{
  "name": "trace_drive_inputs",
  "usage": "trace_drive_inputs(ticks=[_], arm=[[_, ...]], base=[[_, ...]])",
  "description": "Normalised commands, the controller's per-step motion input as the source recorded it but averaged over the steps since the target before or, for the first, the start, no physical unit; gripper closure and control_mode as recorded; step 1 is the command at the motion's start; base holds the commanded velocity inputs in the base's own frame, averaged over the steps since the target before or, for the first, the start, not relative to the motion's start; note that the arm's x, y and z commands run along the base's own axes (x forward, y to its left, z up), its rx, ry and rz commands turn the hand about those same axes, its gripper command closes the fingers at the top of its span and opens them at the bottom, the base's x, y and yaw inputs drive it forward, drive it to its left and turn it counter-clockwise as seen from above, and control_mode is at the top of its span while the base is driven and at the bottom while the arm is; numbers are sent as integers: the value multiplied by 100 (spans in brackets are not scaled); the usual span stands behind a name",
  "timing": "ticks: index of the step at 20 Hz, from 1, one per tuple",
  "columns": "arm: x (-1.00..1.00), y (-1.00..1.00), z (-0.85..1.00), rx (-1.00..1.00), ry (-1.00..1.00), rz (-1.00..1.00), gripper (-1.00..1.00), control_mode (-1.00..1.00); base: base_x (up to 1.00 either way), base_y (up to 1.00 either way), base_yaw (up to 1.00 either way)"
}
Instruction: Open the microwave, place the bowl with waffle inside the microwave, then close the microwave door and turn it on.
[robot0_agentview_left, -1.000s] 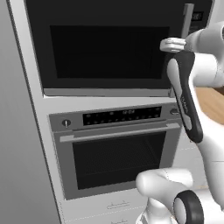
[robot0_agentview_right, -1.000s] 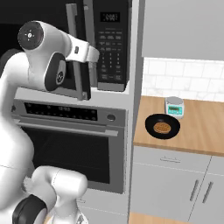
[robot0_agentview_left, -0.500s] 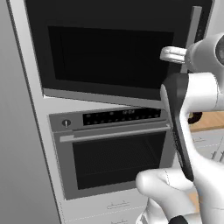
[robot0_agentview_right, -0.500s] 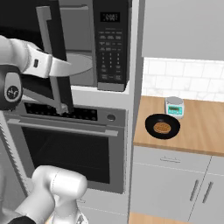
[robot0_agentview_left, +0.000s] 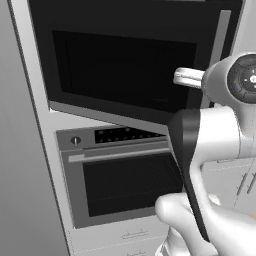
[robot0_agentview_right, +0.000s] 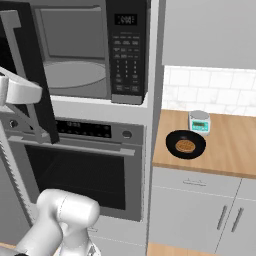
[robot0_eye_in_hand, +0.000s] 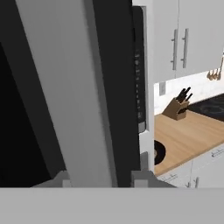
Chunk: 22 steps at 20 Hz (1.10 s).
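Observation:
The microwave (robot0_agentview_right: 75, 55) stands with its door swung out and its grey inside and turntable showing. The microwave door (robot0_agentview_left: 125, 70) hangs wide, dark window toward the left base camera, its grey bar handle (robot0_agentview_left: 218, 55) at the right edge. My gripper (robot0_eye_in_hand: 103, 179) straddles that handle (robot0_eye_in_hand: 65, 87), open, with a thin dark gap by the right fingertip (robot0_eye_in_hand: 142, 177). The black bowl (robot0_agentview_right: 185, 144) with the orange-brown waffle (robot0_agentview_right: 185, 146) sits on the wooden counter (robot0_agentview_right: 230, 155) right of the microwave, apart from the arm.
The oven (robot0_agentview_right: 75, 165) with its horizontal handle sits below the microwave. The keypad (robot0_agentview_right: 127, 55) lies right of the cavity. A small white and teal item (robot0_agentview_right: 199, 121) stands behind the bowl. A knife block (robot0_eye_in_hand: 177, 107) stands farther along the counter.
The microwave door has swung much wider with my hand on its handle, so the cavity now shows. My fingers have eased apart on the handle. The bowl has not moved.

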Motion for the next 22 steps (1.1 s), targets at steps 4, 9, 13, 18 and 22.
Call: trace_drive_inputs(ticks=[4,9,13,18,22], arm=[[-25,11,-5,0,-6,0,-100,-100],[-73,37,1,-3,-16,0,-100,-100],[-62,38,18,-1,-7,-2,-100,-100],[-39,-63,13,14,2,14,-100,-100],[-19,-100,-2,45,-2,28,-100,-100]], base=[[0,0,0],[0,0,0],[0,0,0],[0,0,0],[0,0,0]])
